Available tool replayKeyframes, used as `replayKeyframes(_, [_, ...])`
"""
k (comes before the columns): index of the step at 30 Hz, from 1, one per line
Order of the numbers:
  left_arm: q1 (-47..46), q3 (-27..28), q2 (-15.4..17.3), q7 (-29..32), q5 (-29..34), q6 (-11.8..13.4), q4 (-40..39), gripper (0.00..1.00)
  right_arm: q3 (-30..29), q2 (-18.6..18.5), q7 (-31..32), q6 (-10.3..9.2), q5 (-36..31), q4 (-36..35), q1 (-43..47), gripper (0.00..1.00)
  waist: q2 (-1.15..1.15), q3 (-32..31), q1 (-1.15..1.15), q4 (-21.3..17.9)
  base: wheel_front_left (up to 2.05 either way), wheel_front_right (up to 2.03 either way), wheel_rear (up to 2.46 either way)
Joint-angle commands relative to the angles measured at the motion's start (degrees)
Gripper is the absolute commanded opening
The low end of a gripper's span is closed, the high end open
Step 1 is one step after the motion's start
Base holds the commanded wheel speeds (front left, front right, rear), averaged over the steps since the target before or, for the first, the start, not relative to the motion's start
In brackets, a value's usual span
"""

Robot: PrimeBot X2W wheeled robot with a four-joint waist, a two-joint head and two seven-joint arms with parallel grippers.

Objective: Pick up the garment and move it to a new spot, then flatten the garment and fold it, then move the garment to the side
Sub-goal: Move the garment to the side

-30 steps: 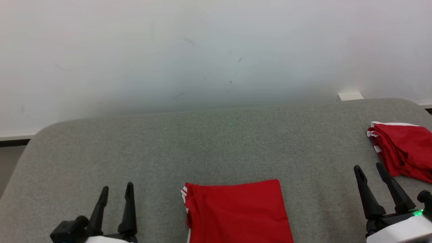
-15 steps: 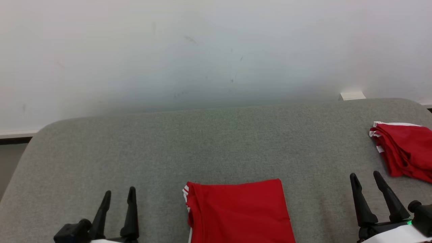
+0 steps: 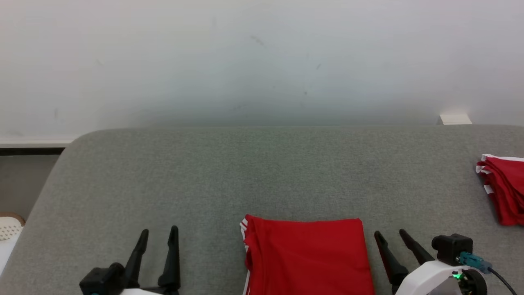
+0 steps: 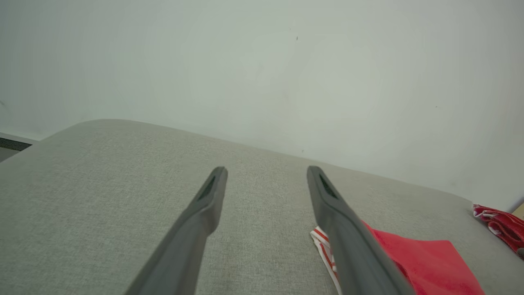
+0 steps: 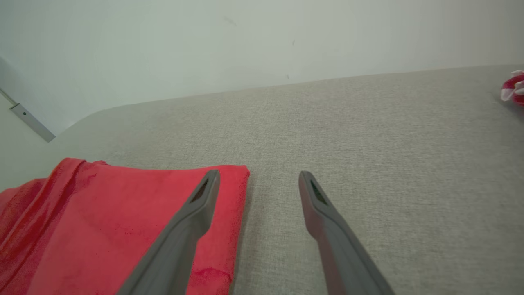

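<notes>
Near edge of grey padded table (image 3: 245, 172): folded red garment (image 3: 305, 256), lying flat, white-striped hem at its left.
Right gripper (image 3: 389, 232): just right of that garment, fingers spread, holding nothing.
Left gripper (image 3: 159, 229): well left of it, fingers spread.
Second red garment (image 3: 505, 188): far right of it, bunched.

Two red garments (image 3: 305, 258) (image 3: 505, 190), one grey table (image 3: 245, 172)

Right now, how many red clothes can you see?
2. One folded red garment lies at the front middle. A second red bundle sits far right, cut off by the picture's edge, so more could be hidden there.
</notes>
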Motion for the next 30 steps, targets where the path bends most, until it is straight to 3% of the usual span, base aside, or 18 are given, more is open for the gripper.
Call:
replayKeyframes(1, [-0.3, -0.1, 0.2, 0.0, 0.9, 0.1, 0.1, 1.0, 1.7, 0.1, 1.5, 0.01, 1.6, 1.5, -1.4, 1.0, 0.0, 0.4, 0.0, 1.4, 0.0, 0.0, 0.0])
replayKeyframes(14, [-0.7, -0.6, 0.2, 0.0, 1.7, -0.5, 0.8, 1.0, 7.9, 1.4, 13.4, 0.02, 10.6, 13.2, -4.5, 0.98, 0.0, 1.5, 0.0, 6.5, 0.0, 0.0, 0.0])
replayKeyframes(15, [-0.7, -0.5, 0.2, 0.0, 1.6, -0.5, 0.8, 1.0, 8.5, 1.5, 14.9, 0.02, 11.7, 13.6, -4.2, 0.73, 0.0, 1.6, 0.0, 6.7, 0.0, 0.0, 0.0])
replayKeyframes(16, [-0.6, -0.5, 0.2, 0.0, 1.6, -0.5, 0.8, 1.0, 9.3, 1.5, 15.9, 0.02, 12.3, 13.7, -3.9, 0.73, 0.0, 1.6, 0.0, 6.8, 0.0, 0.0, 0.0])
replayKeyframes(17, [-0.5, -0.5, 0.2, 0.0, 1.6, -0.6, 0.8, 1.0, 9.5, 1.4, 16.1, 0.02, 12.8, 13.6, -3.8, 0.21, 0.0, 1.6, 0.0, 6.9, 0.0, 0.0, 0.0])
replayKeyframes(18, [-0.5, -0.4, 0.2, 0.0, 1.6, -0.6, 0.9, 1.0, 9.8, 1.1, 15.7, 0.02, 13.3, 13.4, -3.9, 0.0, 0.0, 1.5, 0.0, 7.0, 0.0, 0.0, 0.0])
replayKeyframes(24, [-0.3, -0.6, 0.2, 0.0, 1.1, -0.5, 0.8, 1.0, 9.7, -0.9, 11.1, 0.0, 14.4, 12.7, -7.2, 0.0, 0.0, 0.9, 0.0, 5.9, 0.0, 0.0, 0.0])
replayKeyframes(30, [-1.3, -1.8, 0.2, 0.0, 1.7, -0.5, -0.2, 1.0, 10.5, -2.3, 7.4, -0.03, 13.9, 12.6, -10.7, 0.0, 0.0, 0.5, 0.0, 2.5, 0.0, 0.0, 0.0])
